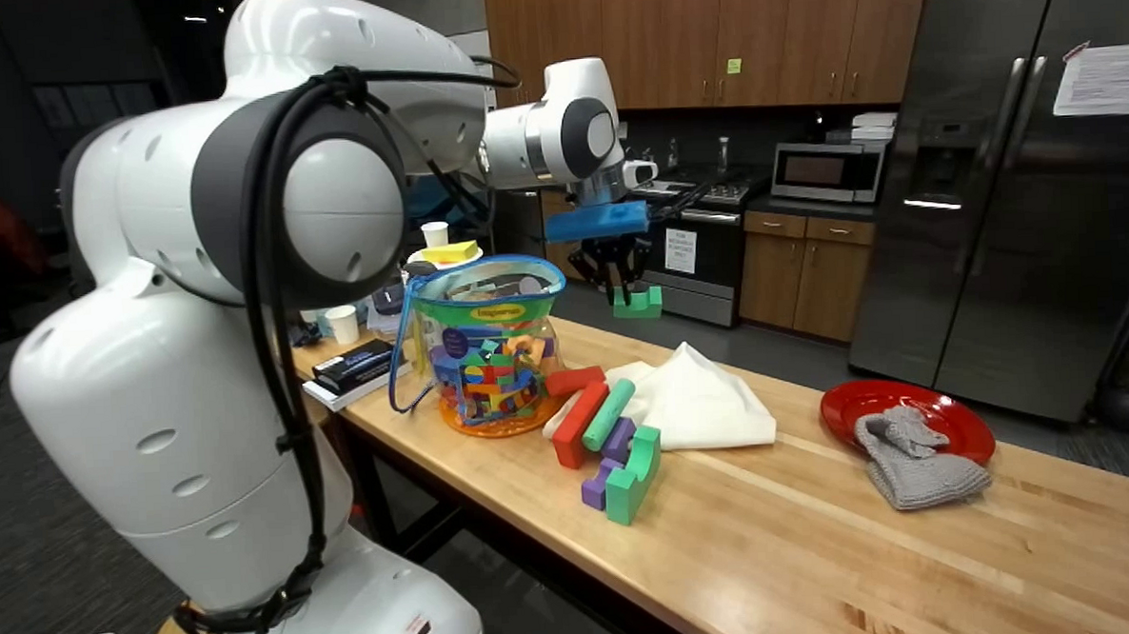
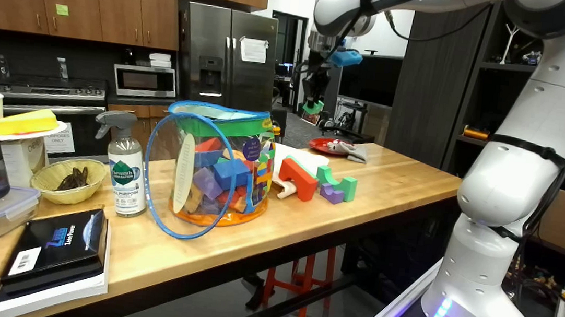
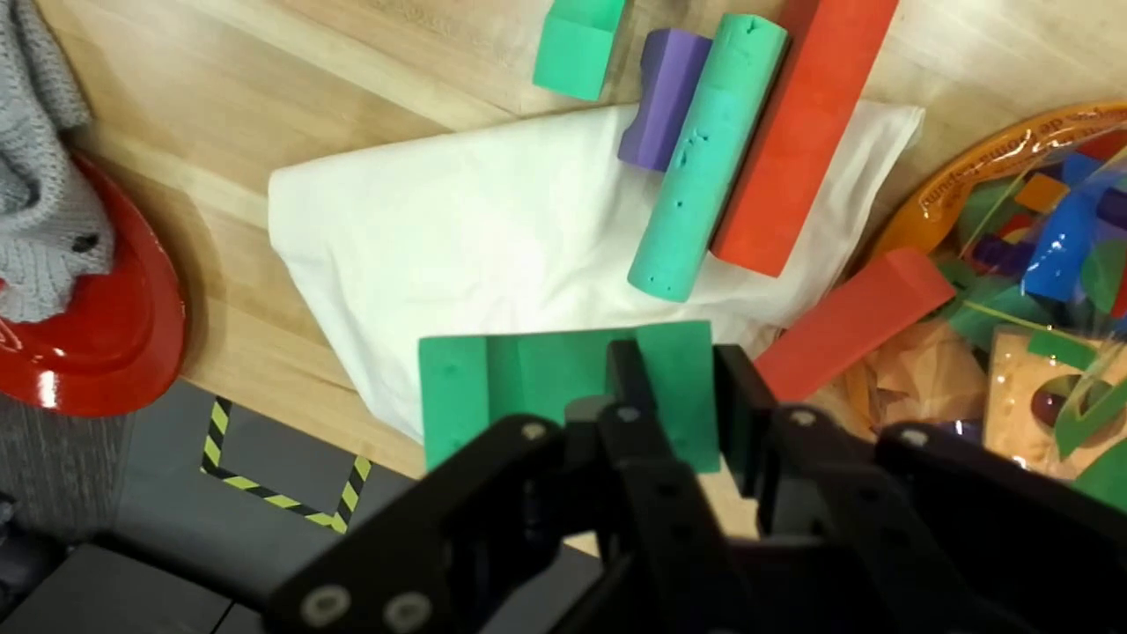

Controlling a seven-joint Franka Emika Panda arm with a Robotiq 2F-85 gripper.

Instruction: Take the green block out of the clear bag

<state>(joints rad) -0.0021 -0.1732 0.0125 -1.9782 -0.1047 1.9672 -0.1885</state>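
Note:
My gripper (image 1: 623, 286) is shut on one end of a green arched block (image 1: 642, 303) and holds it up in the air. The held green block also shows in the wrist view (image 3: 541, 379), with one finger across its face and the other at its end. The clear bag (image 1: 488, 313) stands upright on the table, with multicoloured blocks inside and its blue-edged top open. It also shows in an exterior view (image 2: 222, 129) and, at the right, in the wrist view (image 3: 977, 163). The gripper and block are beside the bag and higher than its rim, above the white cloth (image 1: 711, 401).
Red blocks (image 1: 581, 423), a green cylinder (image 1: 609, 415), purple pieces (image 1: 599, 485) and another green arched block (image 1: 634, 476) lie beside the bag. A red plate (image 1: 845, 402) with a grey cloth (image 1: 924, 473) is farther along. A spray bottle (image 2: 125, 173) and books (image 2: 55, 250) stand past the bag.

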